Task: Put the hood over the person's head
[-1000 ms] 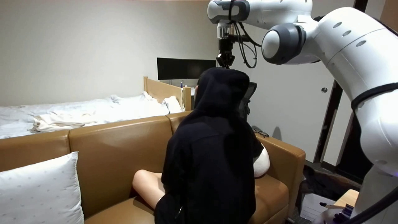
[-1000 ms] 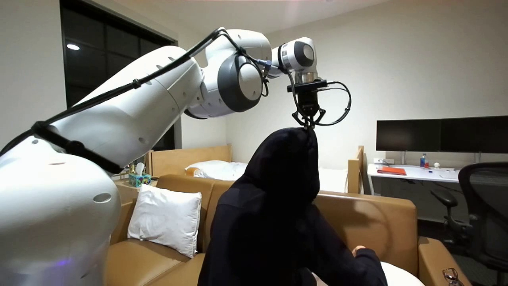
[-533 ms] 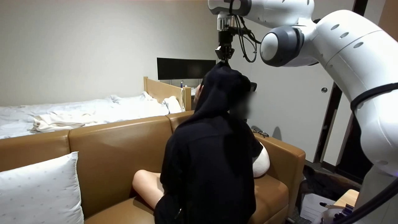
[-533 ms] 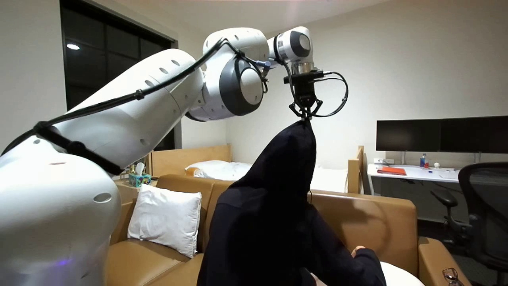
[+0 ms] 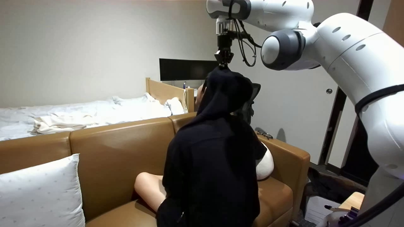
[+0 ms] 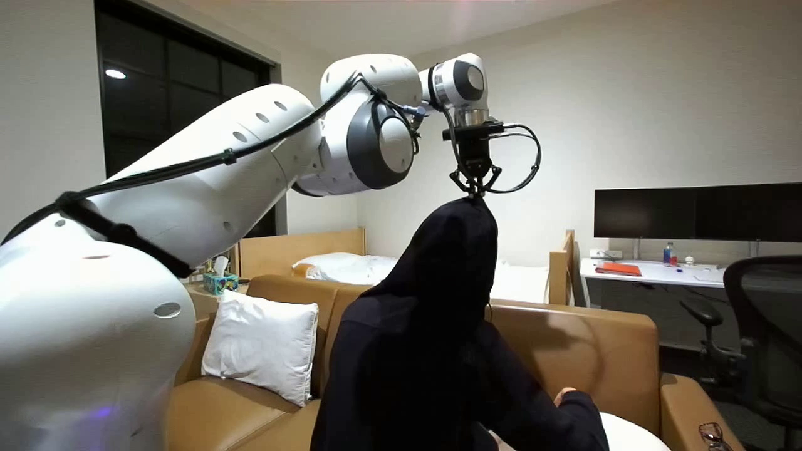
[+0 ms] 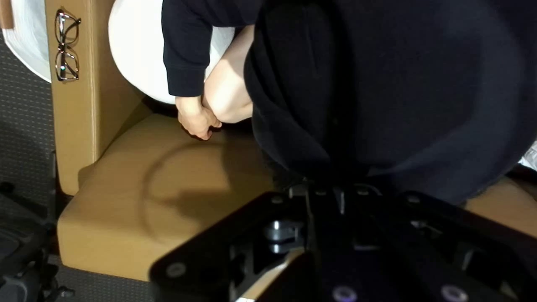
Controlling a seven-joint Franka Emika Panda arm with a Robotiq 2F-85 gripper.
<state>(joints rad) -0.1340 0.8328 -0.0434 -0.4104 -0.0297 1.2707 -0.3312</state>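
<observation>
The black hood (image 5: 228, 90) covers the back and top of the person's head in both exterior views, and its top is drawn into a small peak (image 6: 467, 216). The person (image 5: 214, 164) sits on the couch in a black hoodie, back to the cameras. Part of the side of the face shows at the hood's left edge in an exterior view. My gripper (image 5: 223, 65) points straight down above the head, its jaws closed on the hood's front upper edge. In the wrist view the gripper (image 7: 331, 195) is dark, and the pinched cloth between the fingertips is hard to make out.
The brown couch (image 5: 123, 151) has a white pillow (image 6: 260, 344). Glasses (image 7: 67, 46) lie on its armrest. A bed (image 5: 79, 116) stands behind the couch. A desk with monitors (image 6: 695, 213) and an office chair (image 6: 770, 338) stand beyond.
My gripper rose, pulling the hood's top into a tall peak, then came down and shifted left in both exterior views. The peak is lower now, and more of the face's side has become visible.
</observation>
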